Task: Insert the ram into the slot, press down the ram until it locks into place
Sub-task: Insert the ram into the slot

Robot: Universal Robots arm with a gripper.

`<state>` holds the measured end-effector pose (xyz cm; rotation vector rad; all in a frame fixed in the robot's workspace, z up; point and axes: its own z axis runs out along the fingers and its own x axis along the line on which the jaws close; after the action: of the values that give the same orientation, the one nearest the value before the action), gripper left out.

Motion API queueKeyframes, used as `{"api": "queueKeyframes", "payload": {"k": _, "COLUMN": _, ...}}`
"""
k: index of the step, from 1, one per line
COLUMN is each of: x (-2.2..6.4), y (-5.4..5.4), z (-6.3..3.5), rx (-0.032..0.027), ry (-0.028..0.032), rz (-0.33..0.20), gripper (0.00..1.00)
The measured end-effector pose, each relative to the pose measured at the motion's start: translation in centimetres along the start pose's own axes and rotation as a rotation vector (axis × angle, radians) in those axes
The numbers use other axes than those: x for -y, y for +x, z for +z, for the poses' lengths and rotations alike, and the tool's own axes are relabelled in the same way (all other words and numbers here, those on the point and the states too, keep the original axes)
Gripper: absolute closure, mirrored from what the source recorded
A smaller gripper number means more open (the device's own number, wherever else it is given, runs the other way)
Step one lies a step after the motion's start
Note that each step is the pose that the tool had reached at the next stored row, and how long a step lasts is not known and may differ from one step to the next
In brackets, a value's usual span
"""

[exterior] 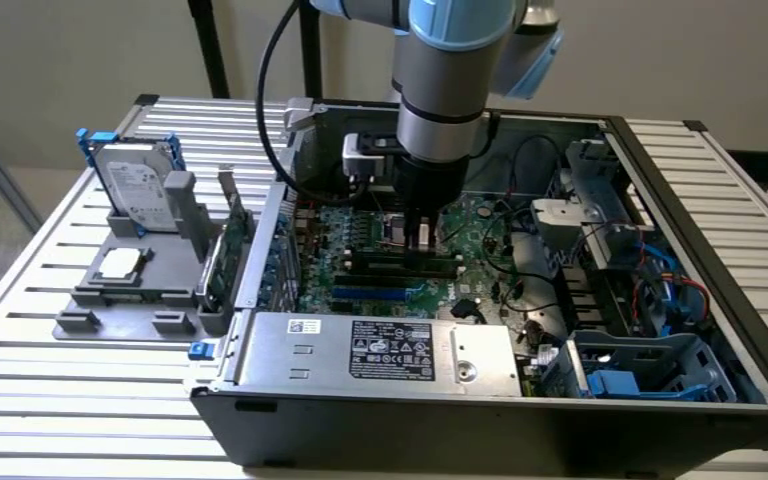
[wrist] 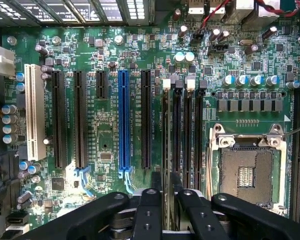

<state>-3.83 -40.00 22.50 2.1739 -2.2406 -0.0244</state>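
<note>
Now, from the exterior view, the black two-fingered gripper (exterior: 422, 245) was down inside the open black computer case (exterior: 491, 430), poised straight above the long, narrow black plastic slot (exterior: 381, 268) on the green motherboard (exterior: 357, 225). Over to the wrist view: the long, thin green ram (wrist: 165, 145) stood edge-on, pinched between fingers closed nearly together, its long axis lying right along the slot directly underneath. Whether it had seated and the end clips had latched, I couldn't tell.
</note>
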Motion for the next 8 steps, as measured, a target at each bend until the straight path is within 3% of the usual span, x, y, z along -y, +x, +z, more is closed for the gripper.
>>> {"api": "queueKeyframes", "payload": {"k": 8, "x": -0.06, "y": 0.0, "z": -2.27, "rx": 0.0002, "ry": -0.0002, "rz": 0.000, "gripper": 0.79}}
